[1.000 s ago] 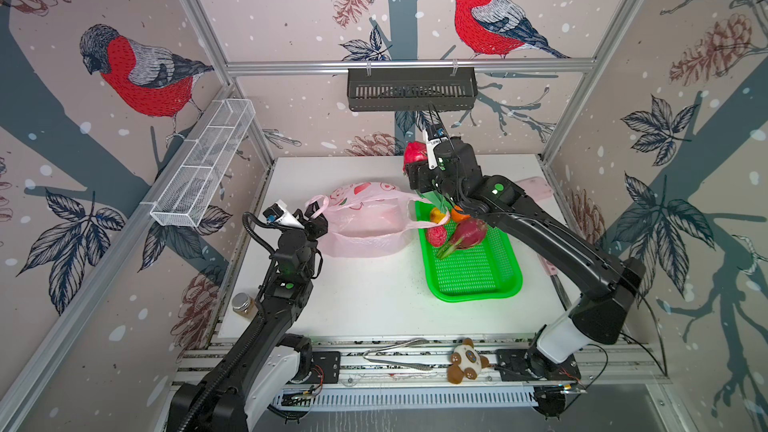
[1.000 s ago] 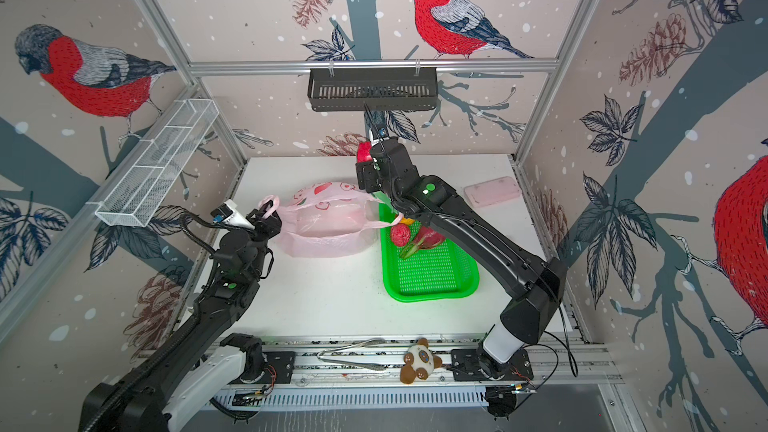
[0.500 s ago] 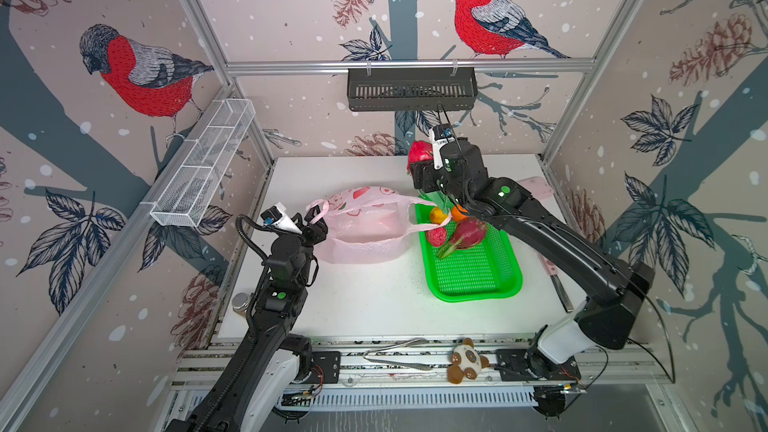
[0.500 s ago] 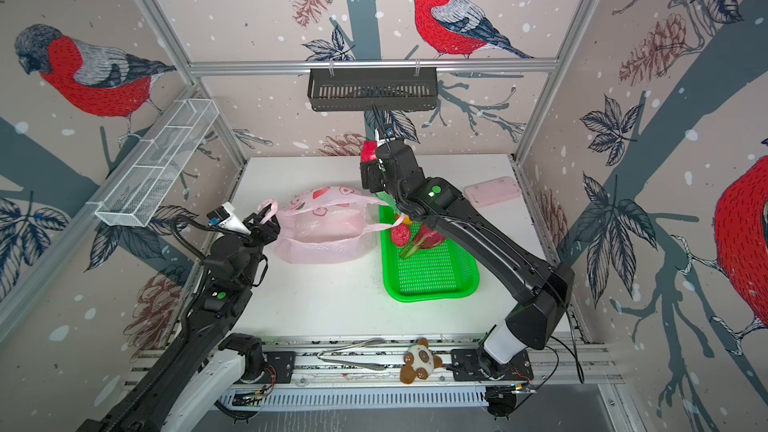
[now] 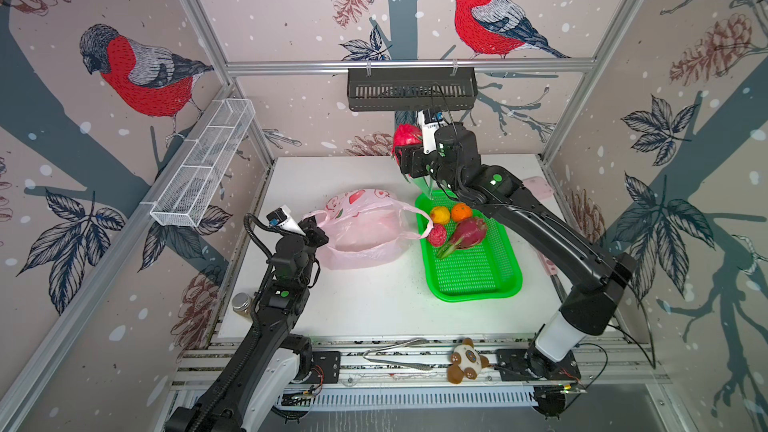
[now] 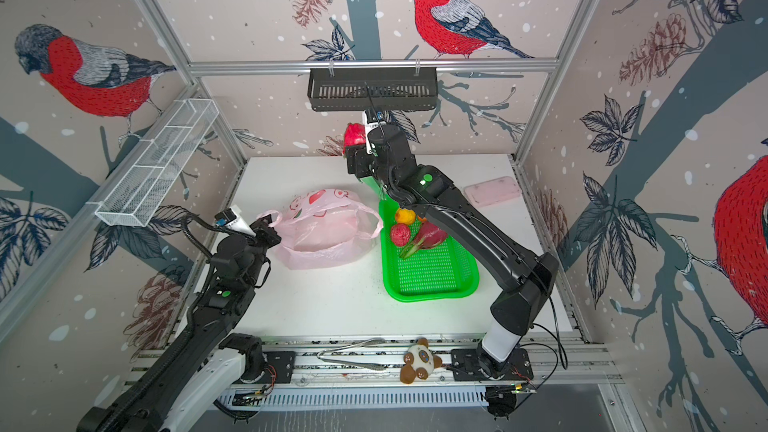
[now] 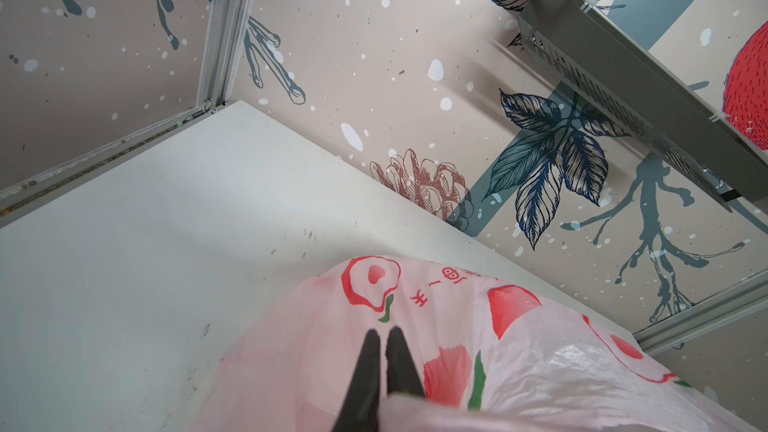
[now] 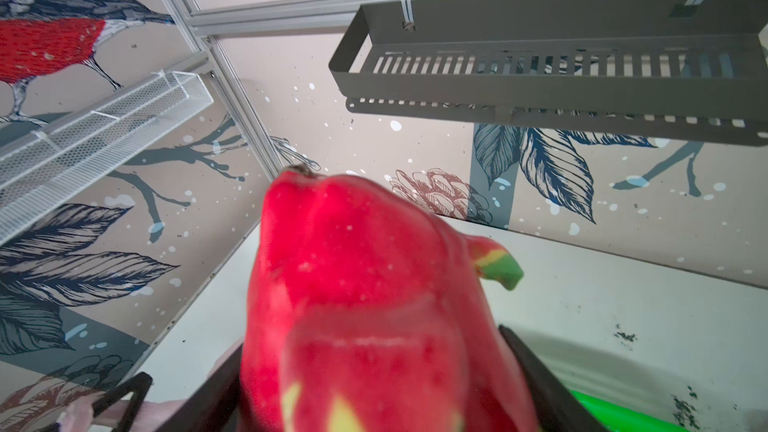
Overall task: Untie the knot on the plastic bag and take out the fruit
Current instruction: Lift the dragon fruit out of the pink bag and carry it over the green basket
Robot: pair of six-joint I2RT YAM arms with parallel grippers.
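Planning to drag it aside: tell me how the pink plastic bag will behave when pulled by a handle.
Probably floppy: the pink plastic bag lies slumped and wrinkled, so it should drape, not slide rigidly. Likely light: it is thin, translucent, and nothing bulky shows through. Its loop handle overlaps the green tray and may snag on its rim.

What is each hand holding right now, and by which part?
Right hand: dragon fruit, gripped around its body. Left hand: shut on the plastic bag, at its handle loop.
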